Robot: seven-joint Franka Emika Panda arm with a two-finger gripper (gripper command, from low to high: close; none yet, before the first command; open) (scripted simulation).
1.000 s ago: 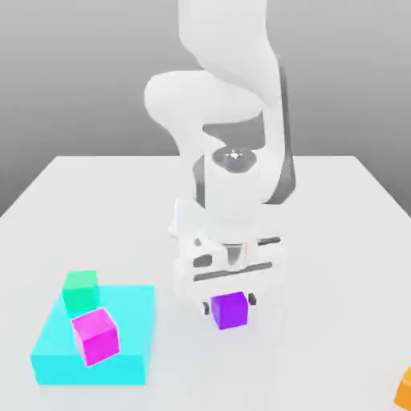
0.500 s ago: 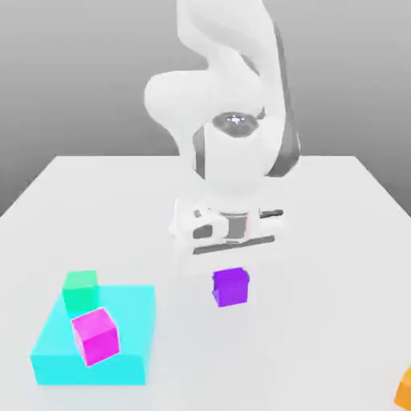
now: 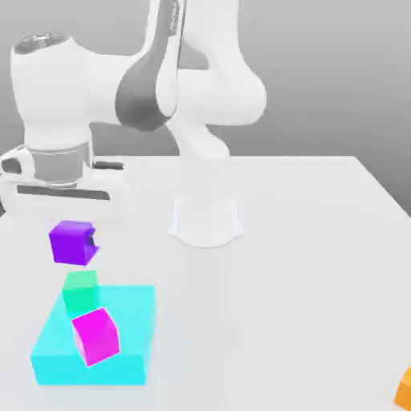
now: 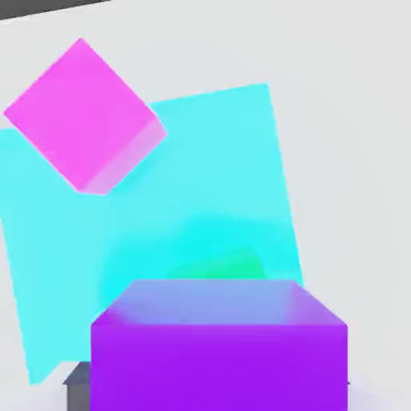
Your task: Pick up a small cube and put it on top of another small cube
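Pincer (image 3: 95, 238) closed on purple cube (image 3: 72, 243), held aloft towards twelve o'clock of green cube (image 3: 81, 291) in the exterior view, presumably for lowering onto it.

the white table (image 3: 281, 265) carries a flat cyan block (image 3: 92, 367) and an orange cube (image 3: 405, 392) (partly cut off).

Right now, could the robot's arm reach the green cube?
Probably yes: the gripper, holding the purple cube, hangs just above the green cube, with nothing visible between them.
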